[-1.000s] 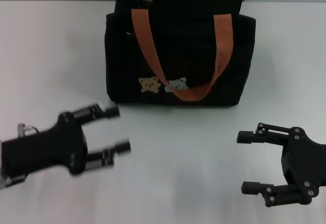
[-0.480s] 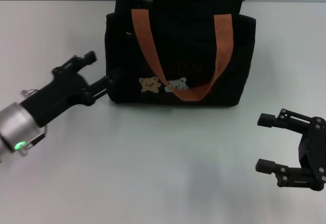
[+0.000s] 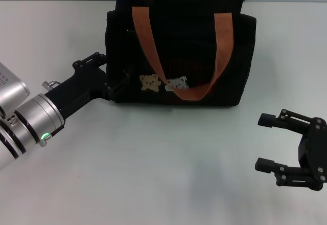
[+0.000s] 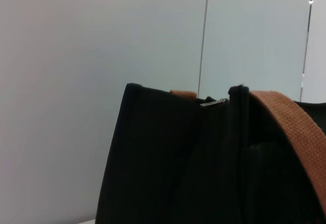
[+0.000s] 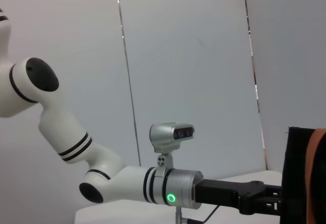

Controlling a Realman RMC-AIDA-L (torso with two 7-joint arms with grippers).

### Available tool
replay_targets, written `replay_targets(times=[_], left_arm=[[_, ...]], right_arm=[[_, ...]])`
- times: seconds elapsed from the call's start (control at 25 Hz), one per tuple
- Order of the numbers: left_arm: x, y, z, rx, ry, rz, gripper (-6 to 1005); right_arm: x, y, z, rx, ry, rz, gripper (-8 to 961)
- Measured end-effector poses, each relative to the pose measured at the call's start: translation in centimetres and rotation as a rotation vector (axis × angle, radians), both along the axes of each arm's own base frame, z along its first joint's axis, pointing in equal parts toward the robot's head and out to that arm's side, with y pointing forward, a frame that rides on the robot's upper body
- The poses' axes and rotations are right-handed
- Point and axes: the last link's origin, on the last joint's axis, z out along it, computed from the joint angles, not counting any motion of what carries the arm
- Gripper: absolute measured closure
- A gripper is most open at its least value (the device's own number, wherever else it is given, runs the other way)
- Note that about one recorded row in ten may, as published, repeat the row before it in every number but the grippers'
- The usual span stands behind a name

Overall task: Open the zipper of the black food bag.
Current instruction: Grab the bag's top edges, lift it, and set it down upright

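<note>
A white table [image 3: 153, 174] carries the black food bag [image 3: 179, 56], which stands upright at the far middle of the surface with one orange-brown strap [image 3: 148, 46] looped over its front and two small bear patches [image 3: 163, 83] low on that face. The left gripper [image 3: 110, 74] reaches in from the near left and sits against the bag's left end, its fingers spread with nothing clasped between them. The right gripper [image 3: 265, 143] hovers above the table at the near right, well apart from the bag, jaws wide and empty. The zipper [image 4: 214, 102] shows in the left wrist view as a small silver pull tab at the bag's top edge, beside a strap.
</note>
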Motion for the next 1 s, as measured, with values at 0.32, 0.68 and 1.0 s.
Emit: replay_targets(times=[0.32,0.68,1.0], left_arm=[[-0.19,-0.3,-0.08,-0.005,0.006,-0.002,593],[-0.36,-0.6,-0.06,-0.006,0.003,0.0,777],[-0.36,-0.65,-0.05,-0.005,0.002,-0.001,877]], right_arm=[[0.06,-0.02,0.03,0.004,0.003,-0.005,123],[0.15,0.1,-0.09,0.009,-0.005,-0.014,122],[0.16,0.11,-0.1,0.01,-0.006,-0.015,122]])
